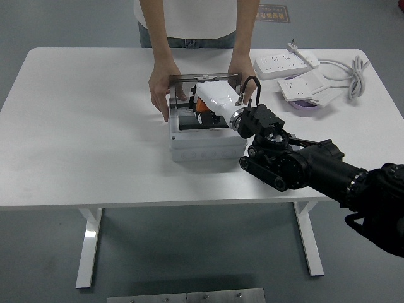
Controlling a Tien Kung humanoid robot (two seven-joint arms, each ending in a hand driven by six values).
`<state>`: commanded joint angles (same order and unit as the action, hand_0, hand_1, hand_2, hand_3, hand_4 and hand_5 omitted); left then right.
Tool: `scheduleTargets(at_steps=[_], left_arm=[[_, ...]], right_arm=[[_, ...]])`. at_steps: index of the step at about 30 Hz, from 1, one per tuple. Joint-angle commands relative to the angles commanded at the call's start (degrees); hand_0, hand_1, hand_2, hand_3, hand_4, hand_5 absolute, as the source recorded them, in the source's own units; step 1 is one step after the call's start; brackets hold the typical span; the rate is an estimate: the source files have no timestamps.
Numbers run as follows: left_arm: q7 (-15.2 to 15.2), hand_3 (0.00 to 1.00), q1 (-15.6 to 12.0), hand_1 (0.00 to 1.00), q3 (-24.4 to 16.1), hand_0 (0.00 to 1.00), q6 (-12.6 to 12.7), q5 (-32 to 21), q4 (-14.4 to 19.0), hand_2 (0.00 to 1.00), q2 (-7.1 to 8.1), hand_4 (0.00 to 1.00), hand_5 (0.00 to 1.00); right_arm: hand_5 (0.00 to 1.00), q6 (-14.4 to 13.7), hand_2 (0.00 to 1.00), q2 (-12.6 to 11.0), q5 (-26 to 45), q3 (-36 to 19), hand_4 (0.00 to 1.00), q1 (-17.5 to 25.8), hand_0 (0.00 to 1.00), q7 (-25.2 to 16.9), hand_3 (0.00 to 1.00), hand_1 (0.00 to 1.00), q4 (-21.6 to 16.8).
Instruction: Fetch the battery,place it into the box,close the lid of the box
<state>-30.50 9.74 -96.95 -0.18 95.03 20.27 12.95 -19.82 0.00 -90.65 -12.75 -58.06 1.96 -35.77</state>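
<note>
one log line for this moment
right hand: shut on battery | battery: over open box | person's hands: steadying box | left hand: not in view

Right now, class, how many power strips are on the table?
2. One long power strip lies near the table's far right edge; a second, shorter power strip sits just in front of it, partly over a purple object. None seems hidden.

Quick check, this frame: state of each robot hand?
Left hand: not in view.
Right hand: over the open box, closed on the orange battery.
Person's hands: both steady the box.
</note>
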Motion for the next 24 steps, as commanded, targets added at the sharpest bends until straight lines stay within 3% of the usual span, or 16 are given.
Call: scheduleTargets(at_steps=[1, 6, 7, 12, 13, 24], left_arm=[[-0.03, 0.540, -0.02, 0.733, -0.01, 0.528, -0.02, 0.02, 0.01, 0.637, -0.02, 0.254, 0.002], [-0.08, 0.540, -0.06, 0.733, -0.01, 0.528, 0.01, 0.02, 0.04, 0.637, -0.05, 0.254, 0.002], [-0.10, 0.540, -0.07, 0.733, -0.02, 0.528, 0.01, 0.04, 0.05, 0.637, -0.06, 0.254, 0.002], [-0.15, 0.540, -0.09, 0.733, -0.07, 0.528, -0.01, 0.14, 0.08, 0.637, -0.09, 0.254, 0.002], [-0.14, 0.540, -0.08, 0.733, -0.06, 0.528, -0.01, 0.14, 0.08, 0.638, -0.09, 0.254, 0.002], [-0.20, 0.540, -0.07, 0.733, -0.07, 0.528, -0.01, 0.27, 0.12, 0.636, -0.18, 0.249, 0.002]], right_arm=[[0.002, 0.01, 0.413, 0.00, 0.01, -0.04, 0.441, 0.00, 0.381, -0.06, 0.493, 0.298, 0.00], [0.002, -0.07, 0.413, 0.00, 0.37, -0.18, 0.441, 0.00, 0.381, -0.34, 0.493, 0.298, -0.09], [0.106, -0.08, 0.471, 0.00, 0.44, -0.18, 0.547, 0.00, 0.425, -0.36, 0.582, 0.366, -0.08], [0.106, 0.02, 0.471, 0.00, 1.21, -0.18, 0.547, 0.00, 0.425, -0.72, 0.582, 0.366, 0.00], [0.226, -0.01, 0.491, 0.00, 1.35, -0.21, 0.601, 0.00, 0.438, -0.80, 0.593, 0.397, 0.01], [0.274, -0.04, 0.487, 0.00, 2.62, -0.45, 0.647, -0.03, 0.455, -0.95, 0.588, 0.394, -0.01]])
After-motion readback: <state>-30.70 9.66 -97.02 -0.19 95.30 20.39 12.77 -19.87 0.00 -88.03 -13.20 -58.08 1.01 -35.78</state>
